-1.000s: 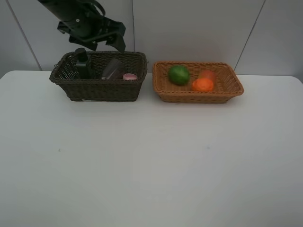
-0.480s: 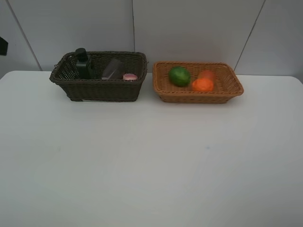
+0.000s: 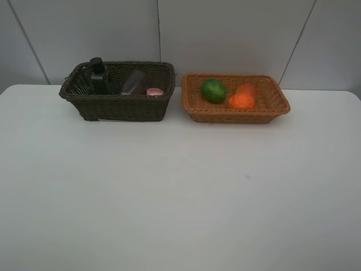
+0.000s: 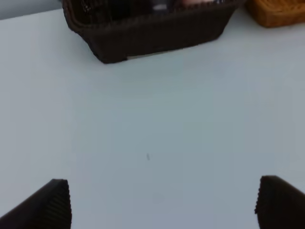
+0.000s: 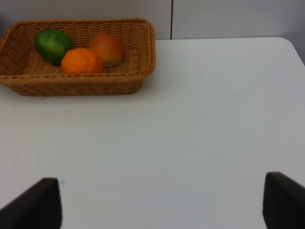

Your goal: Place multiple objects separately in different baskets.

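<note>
The dark brown basket (image 3: 115,106) stands at the back left. It holds the dark green pump bottle (image 3: 100,78), the purple cup (image 3: 134,83) and the pink bottle (image 3: 154,91). The light tan basket (image 3: 237,114) to its right holds the green fruit (image 3: 214,90), the orange (image 3: 242,101) and the red-yellow fruit (image 3: 248,88). Neither arm shows in the exterior view. My left gripper (image 4: 164,205) is open and empty over bare table, well in front of the dark basket (image 4: 152,40). My right gripper (image 5: 159,202) is open and empty, in front of the tan basket (image 5: 76,85).
The white table (image 3: 180,192) runs wide in front of both baskets. A grey panelled wall (image 3: 225,34) stands close behind them. The tan basket's corner (image 4: 279,12) shows in the left wrist view.
One second ago the left arm hung over the dark basket. It has drawn away to the left and is out of the exterior view. Baskets and items have not moved.
</note>
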